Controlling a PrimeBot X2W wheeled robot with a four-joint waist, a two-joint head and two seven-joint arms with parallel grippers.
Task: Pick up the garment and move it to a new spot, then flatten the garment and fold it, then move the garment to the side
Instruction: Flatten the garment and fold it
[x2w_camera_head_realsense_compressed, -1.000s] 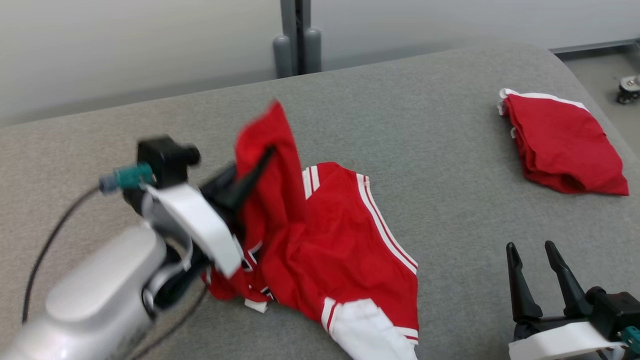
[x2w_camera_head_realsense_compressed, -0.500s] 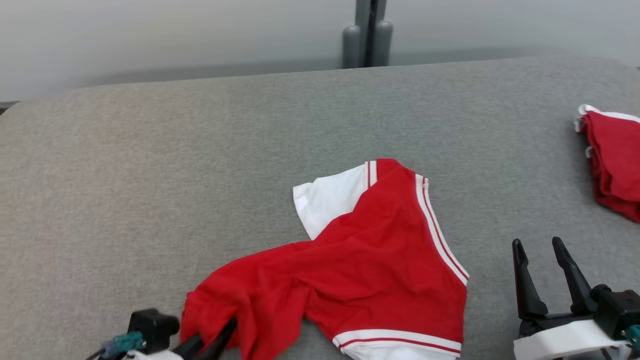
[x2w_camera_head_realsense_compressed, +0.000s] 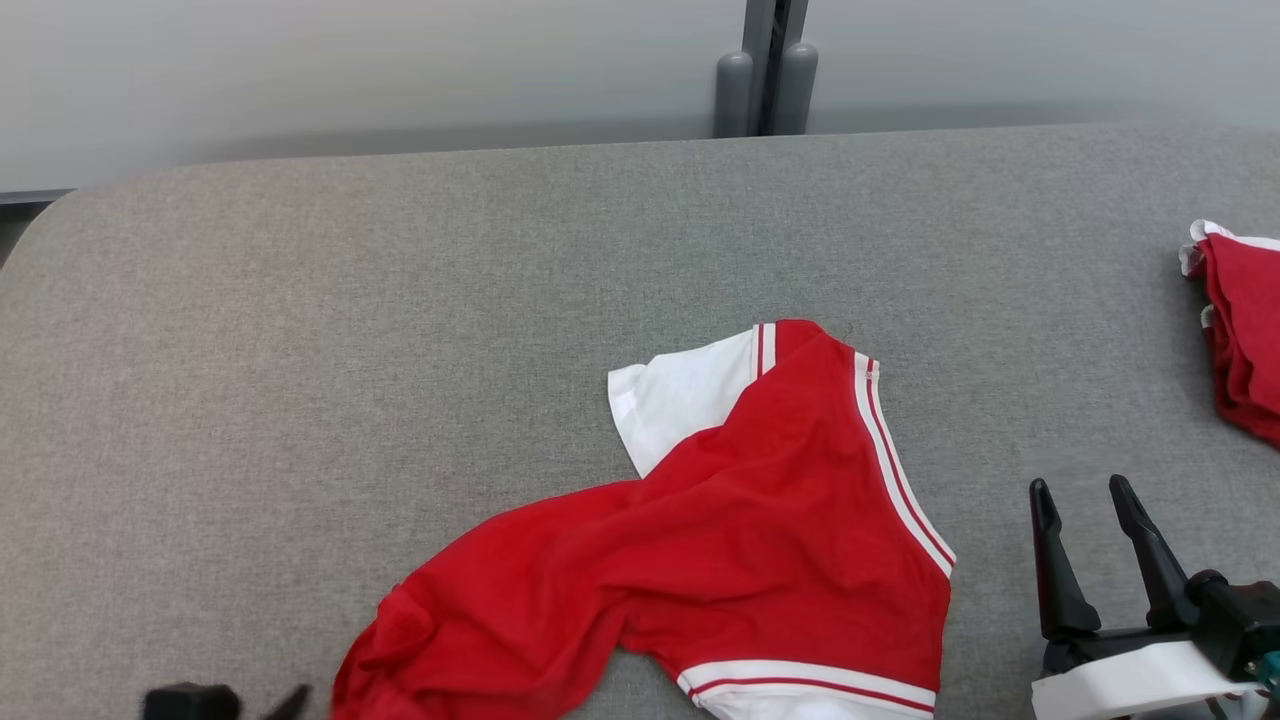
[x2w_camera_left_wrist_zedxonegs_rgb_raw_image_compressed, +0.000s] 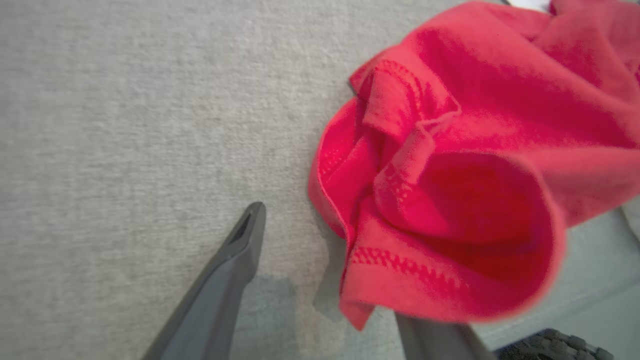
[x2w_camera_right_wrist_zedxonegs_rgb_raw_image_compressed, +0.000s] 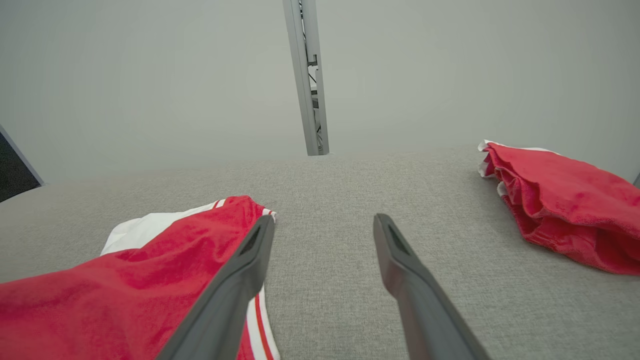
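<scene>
Red garment rumpled nr L claw

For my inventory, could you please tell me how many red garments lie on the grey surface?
2: a crumpled red-and-white fabric shirt front centre; a folded red fabric garment at the right edge.

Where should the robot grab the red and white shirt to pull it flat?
Probably the bunched hem end of the shirt, from the robot's left, where the open left gripper sits. There the cloth stands up in folds with a stitched edge; elsewhere it lies flatter on the grey table.
</scene>
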